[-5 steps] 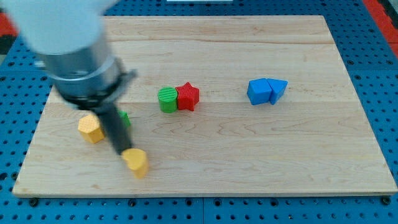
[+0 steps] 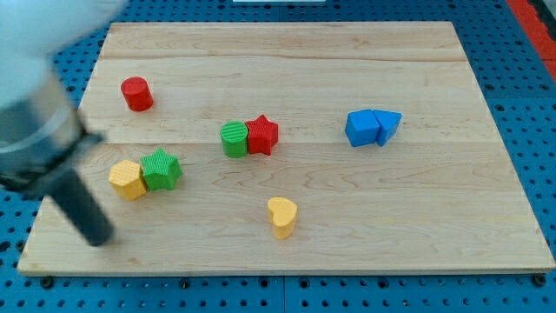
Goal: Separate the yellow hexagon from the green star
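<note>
At the left edge of the frame the arm's body is a broad, pale grey-white cylinder, smeared by blur. Below it sits a darker grey metallic collar with a small black lug on its right side. From that runs a straight, matt black rod ending in my tip (image 2: 97,241), rounded and plain.

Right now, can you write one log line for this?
tip: bottom left, below-left of hexagon | hexagon touching star | not separated | heart: apart
</note>
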You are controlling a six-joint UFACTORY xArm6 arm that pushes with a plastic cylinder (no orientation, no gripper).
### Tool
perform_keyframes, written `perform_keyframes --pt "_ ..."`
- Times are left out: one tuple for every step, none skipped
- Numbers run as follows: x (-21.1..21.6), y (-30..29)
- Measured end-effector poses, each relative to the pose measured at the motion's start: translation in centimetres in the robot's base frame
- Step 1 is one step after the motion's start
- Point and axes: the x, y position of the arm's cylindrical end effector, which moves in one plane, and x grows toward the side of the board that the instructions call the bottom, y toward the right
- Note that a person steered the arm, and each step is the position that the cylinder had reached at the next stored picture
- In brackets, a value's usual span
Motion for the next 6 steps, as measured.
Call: perform_keyframes --pt "-3.2 -6.0" --pt "-5.2 -6.9" --pt "-8.4 -6.6" --pt "-8.6 -1.5" --pt "-5.9 5.3" --pt "-4.0 7.1"
